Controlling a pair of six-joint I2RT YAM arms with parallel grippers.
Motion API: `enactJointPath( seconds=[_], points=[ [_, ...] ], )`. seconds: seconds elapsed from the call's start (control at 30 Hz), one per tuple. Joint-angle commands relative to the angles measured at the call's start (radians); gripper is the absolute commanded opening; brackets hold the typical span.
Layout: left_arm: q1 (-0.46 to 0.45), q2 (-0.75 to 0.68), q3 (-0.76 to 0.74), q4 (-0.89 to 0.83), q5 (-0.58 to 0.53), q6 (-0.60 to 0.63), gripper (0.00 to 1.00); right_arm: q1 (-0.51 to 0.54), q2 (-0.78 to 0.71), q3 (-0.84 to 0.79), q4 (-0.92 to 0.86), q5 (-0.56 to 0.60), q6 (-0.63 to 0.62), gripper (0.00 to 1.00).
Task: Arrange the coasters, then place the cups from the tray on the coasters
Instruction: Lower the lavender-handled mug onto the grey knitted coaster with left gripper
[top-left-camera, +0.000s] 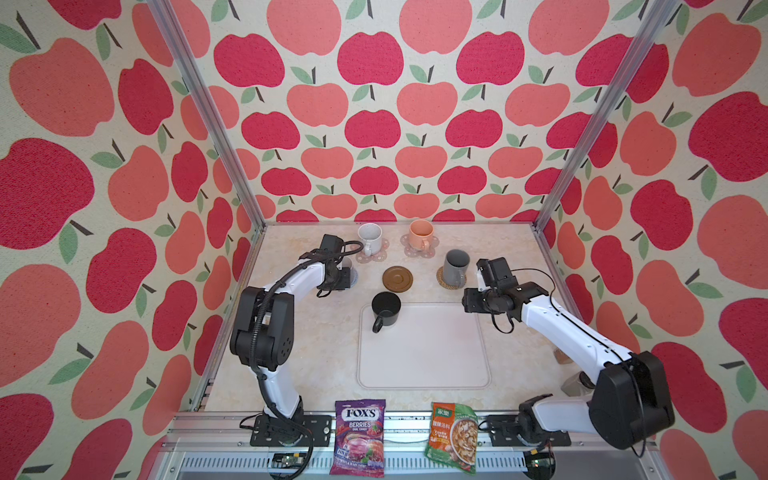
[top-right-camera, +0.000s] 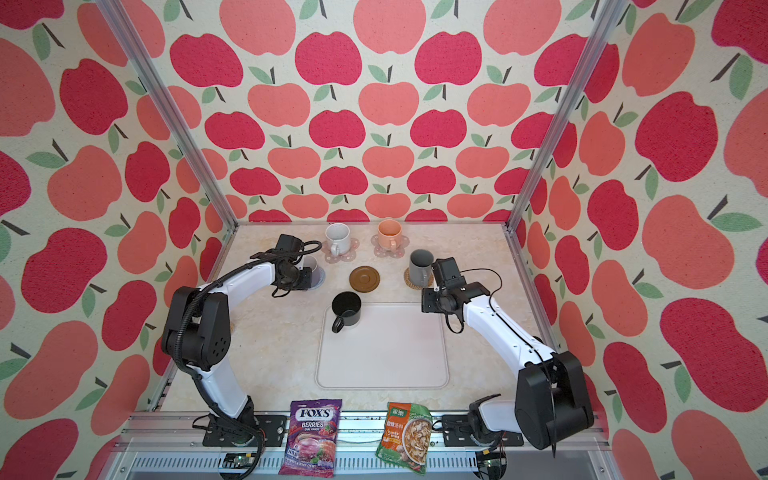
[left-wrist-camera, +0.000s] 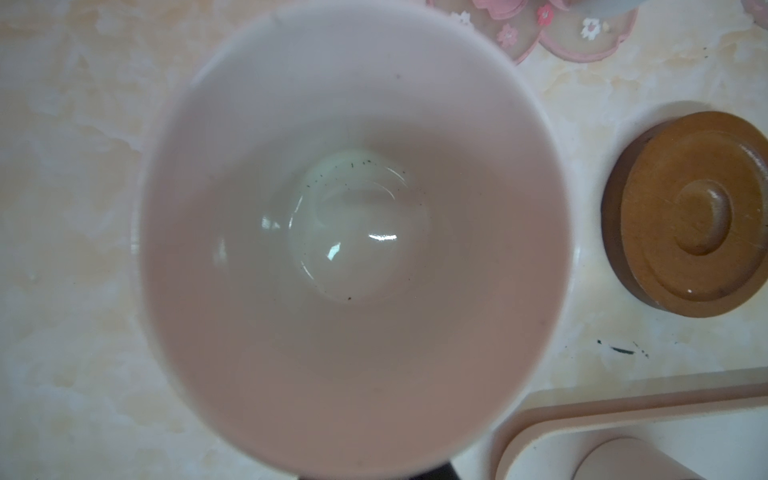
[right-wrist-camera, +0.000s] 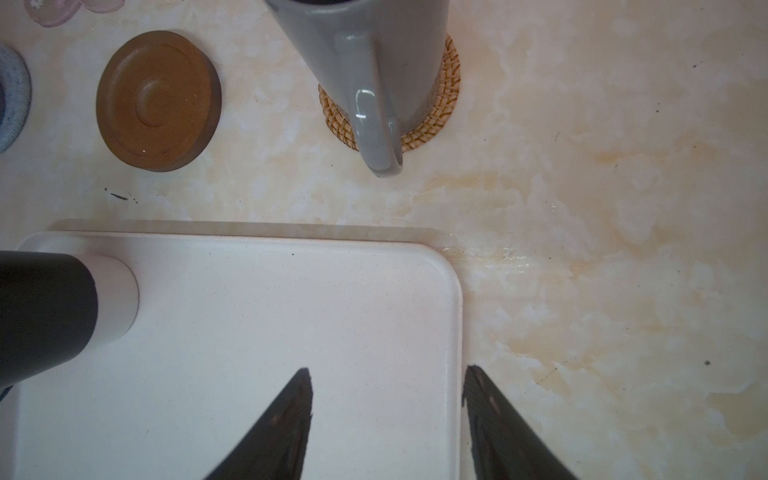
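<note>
Lavender-grey mug (left-wrist-camera: 353, 249), white inside, upright, empty, filling the left wrist view. In both top views at 9 o'clock from the brown disc coaster (top-left-camera: 397, 278), mostly hidden behind the left gripper (top-left-camera: 344, 279). Jaws of that gripper closed, by every sign on this mug. Grip point itself hidden below the rim. Grey woven coaster (top-right-camera: 321, 284) directly beneath, only its edge visible at 4 o'clock of the mug. Touching or just above: impossible to tell.

Brown disc coaster bare, at 12 o'clock from the black mug (top-left-camera: 386, 307). Black mug upright in the 10 o'clock corner of the pale tray (top-left-camera: 424, 357), handle toward 7 o'clock.

Near the back wall, at 11 o'clock of the marbled tabletop (top-left-camera: 299, 353): speckled white mug (top-left-camera: 370, 237) on a pink flower coaster (top-left-camera: 380, 257). Near it, at 3 o'clock: peach-orange mug (top-left-camera: 421, 235) on the second pink flower coaster (top-left-camera: 411, 251). At 3 o'clock from the brown disc: dark grey mug (top-left-camera: 456, 266) on the tan rattan coaster (right-wrist-camera: 444, 95), handle toward 6 o'clock and overhanging the coaster's edge.

Right gripper (right-wrist-camera: 386, 370) open and empty above the tray's 1 o'clock corner. One finger over the tray, the other at the rim's outer side, apart from the dark grey mug.

At the tabletop's 6 o'clock edge, on the metal rail: Fox's Berries candy bag (top-left-camera: 360, 436), with a green-and-orange seasoning packet (top-left-camera: 453, 436) at its 3 o'clock.
</note>
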Motion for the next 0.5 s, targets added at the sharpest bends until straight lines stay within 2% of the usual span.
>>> enactJointPath(
  seconds=[0.0,0.47],
  points=[
    [0.007,-0.034,-0.019,-0.024,-0.018,-0.023,0.21,-0.007,-0.029,-0.014,0.002,-0.019,0.022,0.61],
    [0.006,-0.098,-0.039,-0.025,-0.028,-0.037,0.28,0.025,-0.039,0.0,-0.001,-0.034,0.037,0.61]
  ],
)
